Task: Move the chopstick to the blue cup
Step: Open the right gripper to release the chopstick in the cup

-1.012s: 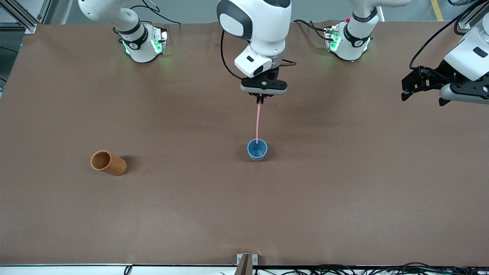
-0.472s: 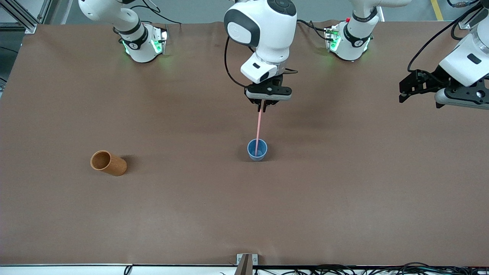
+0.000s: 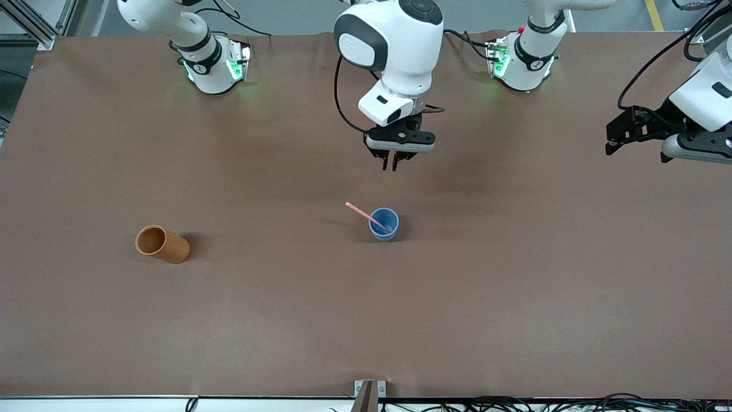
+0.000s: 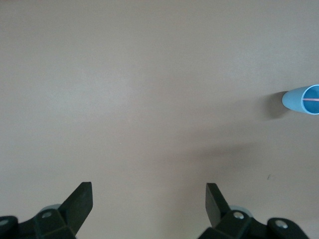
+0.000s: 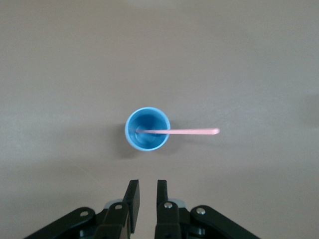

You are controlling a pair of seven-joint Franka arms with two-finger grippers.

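The blue cup [image 5: 147, 128] below the right gripper [image 5: 148, 199] looks like smooth plastic. The brown table cover [image 3: 514, 286] is matt. The black fingers [image 5: 132, 198] look matt too.

Even, diffuse light from overhead fills the front view; the brown table [image 3: 514, 297] reads clearly, with no hard glare. Shadows are soft: a faint dark patch lies beside the orange-brown cup [image 3: 162, 244], a smaller one beside the blue cup [image 3: 384, 224], and broad blurred ones sit under the raised arms. Green indicator lights glow at both arm bases. Both wrist views look paler and washed out, the table nearly beige, perhaps from exposure. In the left wrist view the table darkens a little toward the corners. Focus is adequate throughout.
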